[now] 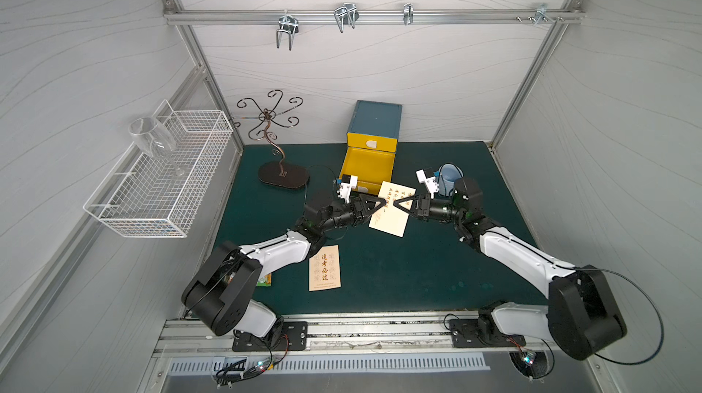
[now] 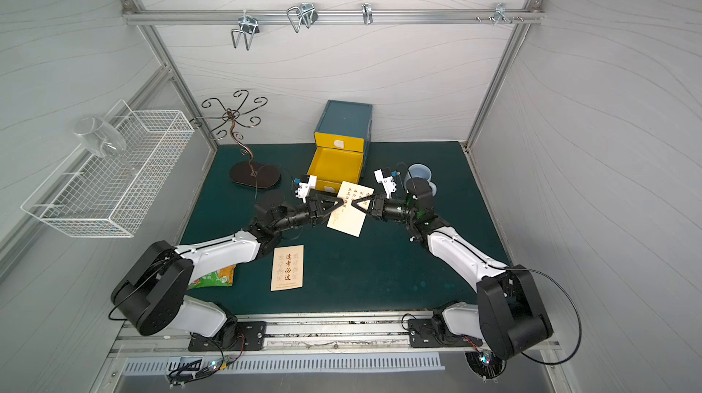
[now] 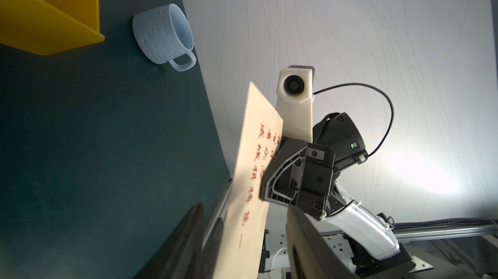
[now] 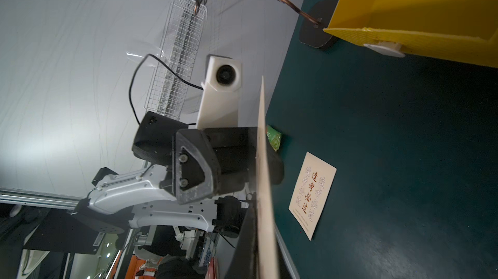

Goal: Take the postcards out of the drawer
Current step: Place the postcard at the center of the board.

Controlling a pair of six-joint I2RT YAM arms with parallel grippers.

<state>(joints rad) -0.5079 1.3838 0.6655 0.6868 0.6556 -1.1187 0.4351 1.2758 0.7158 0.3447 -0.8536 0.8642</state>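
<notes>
Postcard txt partly behind R gripper

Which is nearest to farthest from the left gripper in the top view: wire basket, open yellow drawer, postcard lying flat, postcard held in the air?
From the left gripper, in a top view:
1. raised postcard: at its fingertips, pinched by the right gripper.
2. yellow drawer: just behind, toward the back.
3. flat postcard: toward the front, on the left.
4. wire basket: far left, mounted off the table.

Cream postcards w/ orange chars, yellow drawer, teal mat
</notes>
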